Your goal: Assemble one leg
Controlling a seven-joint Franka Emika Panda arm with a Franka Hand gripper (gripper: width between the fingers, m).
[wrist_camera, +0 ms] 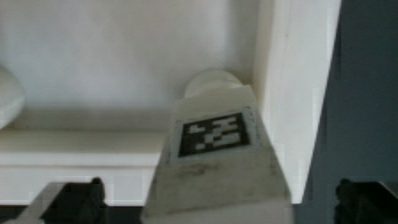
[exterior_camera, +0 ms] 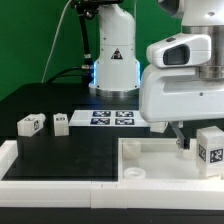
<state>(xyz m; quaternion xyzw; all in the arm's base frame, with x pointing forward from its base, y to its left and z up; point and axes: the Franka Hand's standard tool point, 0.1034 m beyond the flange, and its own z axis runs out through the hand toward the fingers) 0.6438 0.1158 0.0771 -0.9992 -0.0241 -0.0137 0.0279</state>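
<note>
The gripper (wrist_camera: 222,203) hangs wide open (clear gaps either side) astride the tagged leg (wrist_camera: 217,140), at the white tabletop (wrist_camera: 107,80).

Black table (exterior_camera: 70,152) — small tagged leg (exterior_camera: 30,124), second leg (exterior_camera: 60,122), marker board (exterior_camera: 112,118), white tabletop piece (exterior_camera: 160,160).

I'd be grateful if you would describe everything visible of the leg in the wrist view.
The leg is a chunky white block, plastic by its look, narrowing to a rounded end, with a black-and-white square tag on the face toward the camera. Its rounded end points down into the corner of the tabletop; contact there cannot be told. The gripper is open: its dark fingers flank the leg with a gap on each side.
</note>
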